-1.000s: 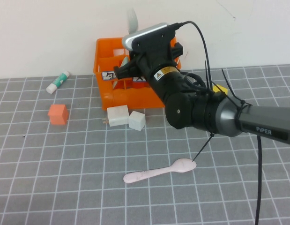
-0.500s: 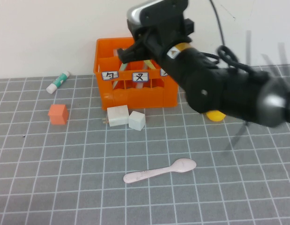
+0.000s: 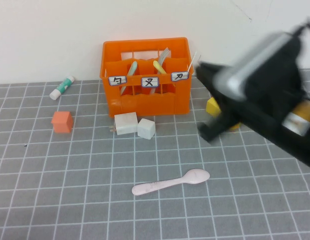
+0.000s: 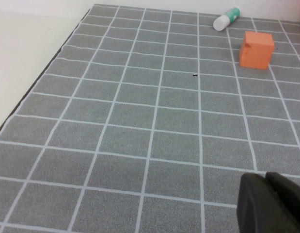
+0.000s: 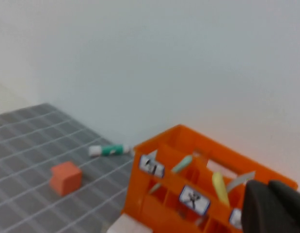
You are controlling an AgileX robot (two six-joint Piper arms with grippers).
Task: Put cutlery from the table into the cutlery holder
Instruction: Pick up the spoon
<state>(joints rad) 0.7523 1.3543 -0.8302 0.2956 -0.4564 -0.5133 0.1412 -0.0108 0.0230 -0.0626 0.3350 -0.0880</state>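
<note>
One pale pink spoon (image 3: 171, 182) lies flat on the gridded table (image 3: 69, 200), well in front of the orange cutlery holder (image 3: 146, 77).
Inside that crate a grey fork (image 3: 128, 75) leans near the middle beside a yellow-handled utensil (image 3: 160, 66). Two white blocks (image 3: 134, 125) sit just before the crate; an orange cube (image 3: 62, 122) and a teal-capped tube (image 3: 62, 87) lie to its left. The right gripper (image 3: 217, 112) is blurred beside the crate's right end, its jaws unreadable; the left gripper (image 4: 272, 204) hovers well away from the orange cube, and its jaws are shut.
</note>
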